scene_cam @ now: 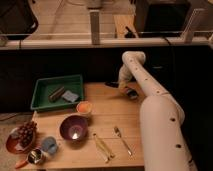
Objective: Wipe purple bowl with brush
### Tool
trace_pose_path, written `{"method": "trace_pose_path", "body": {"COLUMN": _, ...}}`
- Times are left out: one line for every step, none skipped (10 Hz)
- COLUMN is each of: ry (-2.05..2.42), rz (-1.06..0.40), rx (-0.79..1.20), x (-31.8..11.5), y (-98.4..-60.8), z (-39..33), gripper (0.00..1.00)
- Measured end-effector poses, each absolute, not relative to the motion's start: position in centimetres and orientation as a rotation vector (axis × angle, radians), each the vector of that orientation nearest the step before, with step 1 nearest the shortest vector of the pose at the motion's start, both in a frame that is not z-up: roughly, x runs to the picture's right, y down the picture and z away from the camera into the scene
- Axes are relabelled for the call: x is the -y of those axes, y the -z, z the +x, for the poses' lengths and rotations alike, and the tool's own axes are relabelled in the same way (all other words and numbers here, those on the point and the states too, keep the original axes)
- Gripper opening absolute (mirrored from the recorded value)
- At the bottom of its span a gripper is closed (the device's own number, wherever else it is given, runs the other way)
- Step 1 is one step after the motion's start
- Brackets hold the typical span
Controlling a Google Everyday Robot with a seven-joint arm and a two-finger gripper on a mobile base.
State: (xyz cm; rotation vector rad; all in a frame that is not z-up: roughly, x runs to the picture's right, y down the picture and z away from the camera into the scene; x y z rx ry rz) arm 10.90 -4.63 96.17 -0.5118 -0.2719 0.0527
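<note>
The purple bowl point(74, 127) sits on the wooden table point(107, 115), front left of centre, with a glossy inside. The brush point(131, 92), small and dark with a pale patch, lies near the table's far right edge, beside my white arm point(155, 110). My gripper point(114, 84) hangs down from the arm's bend over the table's far edge, just left of the brush and well behind the bowl. It holds another small dark object.
A green tray point(41, 93) with a couple of items stands at the back left. A small orange bowl point(84, 106) sits behind the purple bowl. A yellowish utensil point(102, 147) and a fork point(122, 140) lie in front. A plate of grapes point(22, 135) and cups point(49, 145) are at the front left.
</note>
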Motion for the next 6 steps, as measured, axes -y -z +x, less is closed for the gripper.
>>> {"method": "trace_pose_path", "body": {"ry": -0.056, "rz": -0.499, "rx": 0.317, "x": 5.0, "y": -95.5, "z": 10.9, "gripper": 0.0}}
{"method": "trace_pose_path", "body": {"ry": -0.044, "rz": -0.486, "rx": 0.365, "x": 5.4, "y": -94.9, "z": 10.1, "gripper": 0.0}}
{"method": "trace_pose_path", "body": {"ry": -0.03, "rz": -0.48, "rx": 0.405, "x": 5.6, "y": -94.7, "z": 8.8, "gripper": 0.0}}
{"method": "trace_pose_path", "body": {"ry": -0.012, "rz": -0.477, "rx": 0.441, "x": 5.9, "y": -94.4, "z": 7.7, "gripper": 0.0}}
{"method": "trace_pose_path", "body": {"ry": -0.004, "rz": -0.477, "rx": 0.456, "x": 6.0, "y": -94.3, "z": 7.4, "gripper": 0.0}}
{"method": "trace_pose_path", "body": {"ry": 0.001, "rz": -0.477, "rx": 0.468, "x": 6.0, "y": -94.1, "z": 7.2, "gripper": 0.0}}
